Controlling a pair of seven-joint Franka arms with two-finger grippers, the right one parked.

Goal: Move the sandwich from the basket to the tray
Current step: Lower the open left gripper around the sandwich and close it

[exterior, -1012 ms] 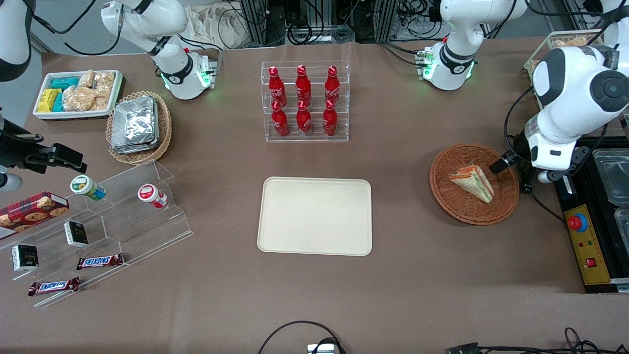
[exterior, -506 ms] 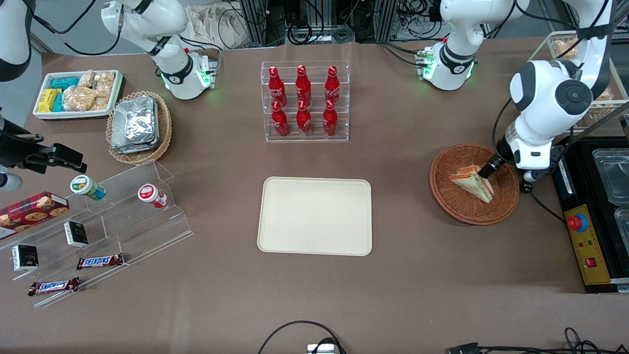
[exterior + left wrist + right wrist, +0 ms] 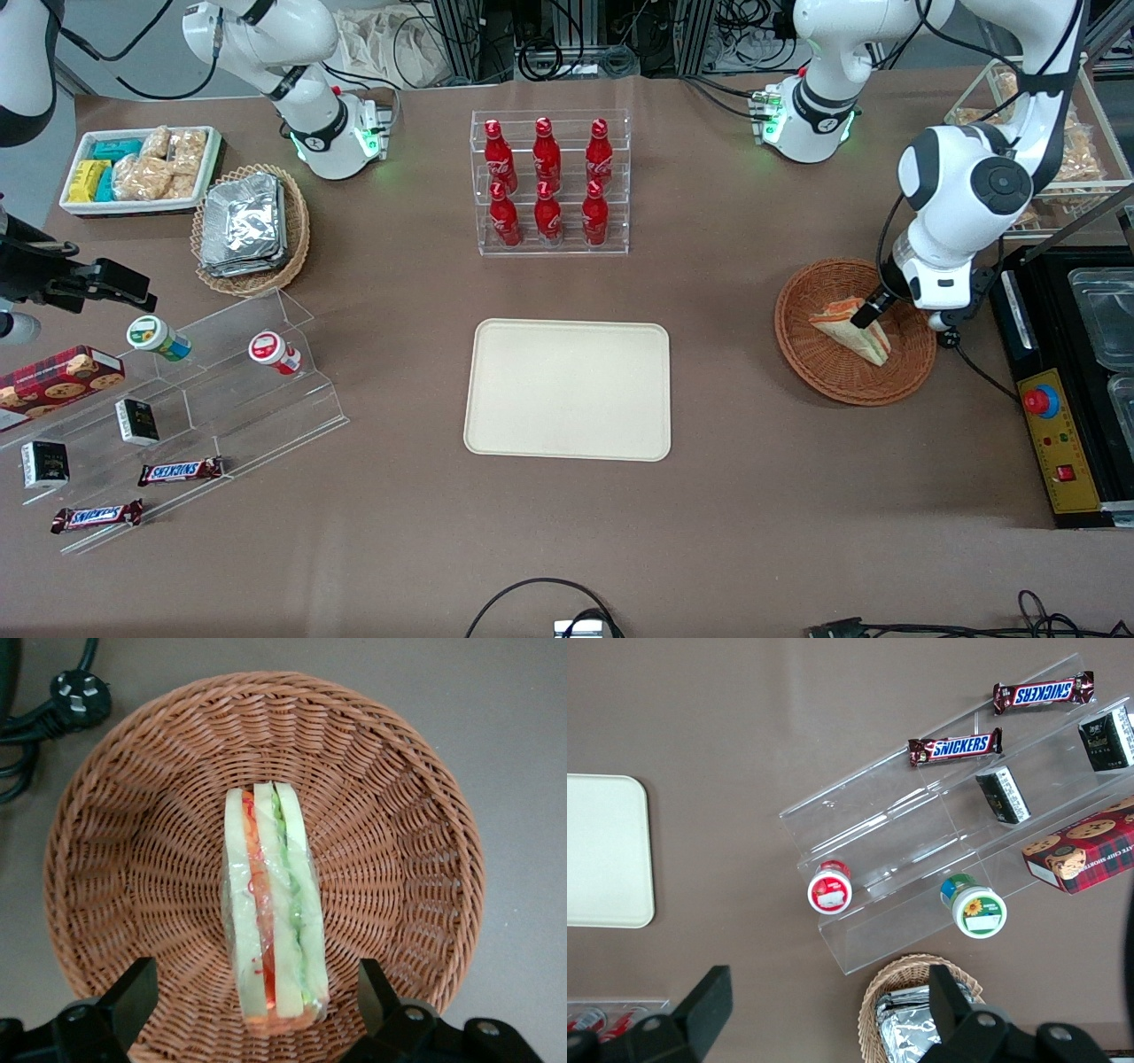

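Over the basket (image 3: 855,330) at the working arm's end of the tabletop (image 3: 567,523), the pincer (image 3: 257,997) hangs spread wide, a finger on either side of the sandwich (image 3: 270,926), not yet touching it. Nothing is grasped; lifting and carrying to the bare tray (image 3: 568,389) remain.

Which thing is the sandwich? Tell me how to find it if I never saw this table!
Start at the flat cream tray in the middle of the brown table, then look toward the working arm's end for the round reddish-brown wicker basket. The sandwich lies inside it, with the open gripper straddling it. It's the only pale bread wedge with green, orange and red stripes along its edge.
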